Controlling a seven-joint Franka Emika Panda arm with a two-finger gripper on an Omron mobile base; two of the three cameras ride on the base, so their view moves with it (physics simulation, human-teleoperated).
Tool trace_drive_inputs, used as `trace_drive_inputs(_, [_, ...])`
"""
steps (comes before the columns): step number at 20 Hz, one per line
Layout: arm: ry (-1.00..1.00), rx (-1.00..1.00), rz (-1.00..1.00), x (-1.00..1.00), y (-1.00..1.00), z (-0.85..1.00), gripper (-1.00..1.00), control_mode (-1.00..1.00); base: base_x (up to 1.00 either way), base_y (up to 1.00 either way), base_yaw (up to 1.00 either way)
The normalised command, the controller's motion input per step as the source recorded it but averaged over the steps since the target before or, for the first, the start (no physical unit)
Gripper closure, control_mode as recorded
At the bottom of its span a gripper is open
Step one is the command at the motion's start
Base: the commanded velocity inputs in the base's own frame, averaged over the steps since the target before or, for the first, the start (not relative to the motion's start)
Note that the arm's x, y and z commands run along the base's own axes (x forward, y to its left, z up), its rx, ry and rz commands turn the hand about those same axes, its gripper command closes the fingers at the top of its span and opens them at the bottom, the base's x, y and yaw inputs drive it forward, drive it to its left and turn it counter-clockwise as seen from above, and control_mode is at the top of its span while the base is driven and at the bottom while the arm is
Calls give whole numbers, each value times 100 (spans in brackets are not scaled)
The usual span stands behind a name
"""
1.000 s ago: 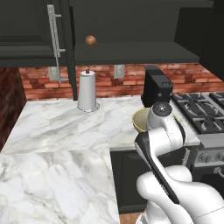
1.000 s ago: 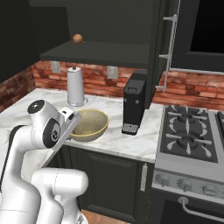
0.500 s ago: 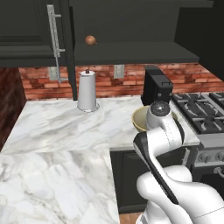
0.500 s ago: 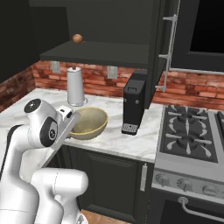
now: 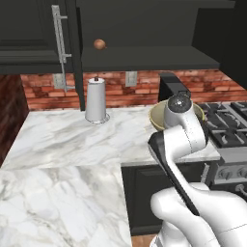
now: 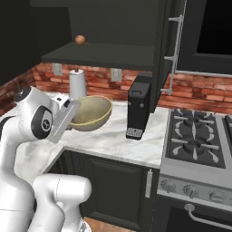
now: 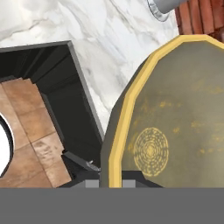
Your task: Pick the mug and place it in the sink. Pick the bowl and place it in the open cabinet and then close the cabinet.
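One bowl is clamped by its rim in the closed gripper, lifted off the marble counter and tilted, beside a black coffee machine. Above it, the cabinet stands open with a small brown ball on its shelf. No writing is legible on anything.

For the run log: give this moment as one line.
hand: shut on wide cream-beige bowl | bowl: lifted above white marble counter | black upper cabinet: open
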Motion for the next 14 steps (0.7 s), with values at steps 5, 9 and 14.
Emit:
trace_drive_inputs(5, [-1,15,8,-21,0,98,100,-100,0,0,0])
trace_drive_inputs(9, [0,11,11,-26,0,87,100,-100,0,0,0])
trace_drive_inputs(14, [-1,2,5,-20,0,77,100,-100,0,0,0])
